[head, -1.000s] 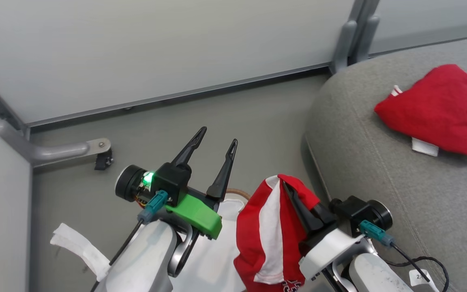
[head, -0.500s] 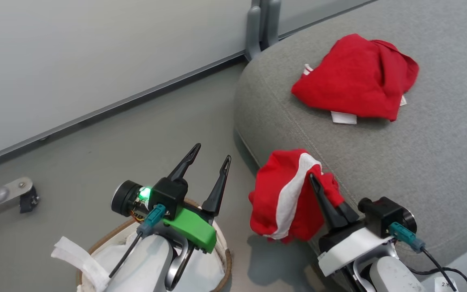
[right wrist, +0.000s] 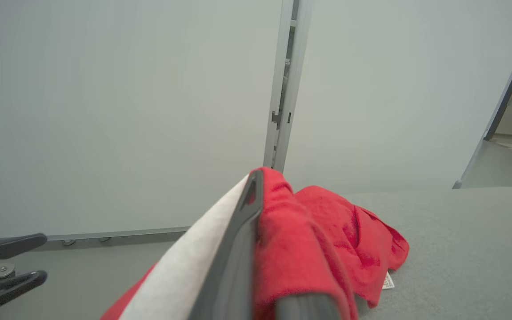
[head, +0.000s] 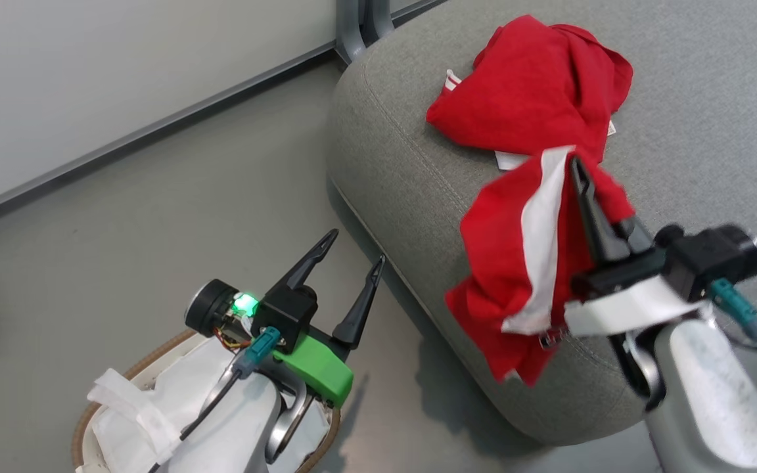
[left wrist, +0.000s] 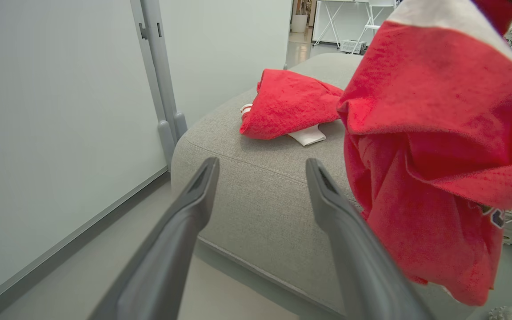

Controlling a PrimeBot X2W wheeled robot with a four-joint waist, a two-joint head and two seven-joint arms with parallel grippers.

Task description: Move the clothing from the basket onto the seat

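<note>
Holding jersey (head: 516,263) in right gripper (head: 577,165), clamped on a bunched fold, draping over seat (head: 405,164) edge | other jersey (head: 529,85) lying on seat | left gripper (head: 355,246) wide, empty, by basket (head: 78,433) | likely soft, light, limp, droopy; best pinched at a thick fold

Seat (head: 713,98) free at right; heaped clothing (head: 529,85) blocks its left.

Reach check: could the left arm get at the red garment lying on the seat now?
Probably yes: the left gripper is open and empty, with bare seat between it and the lying garment; the held garment in the right gripper hangs beside that path.
</note>
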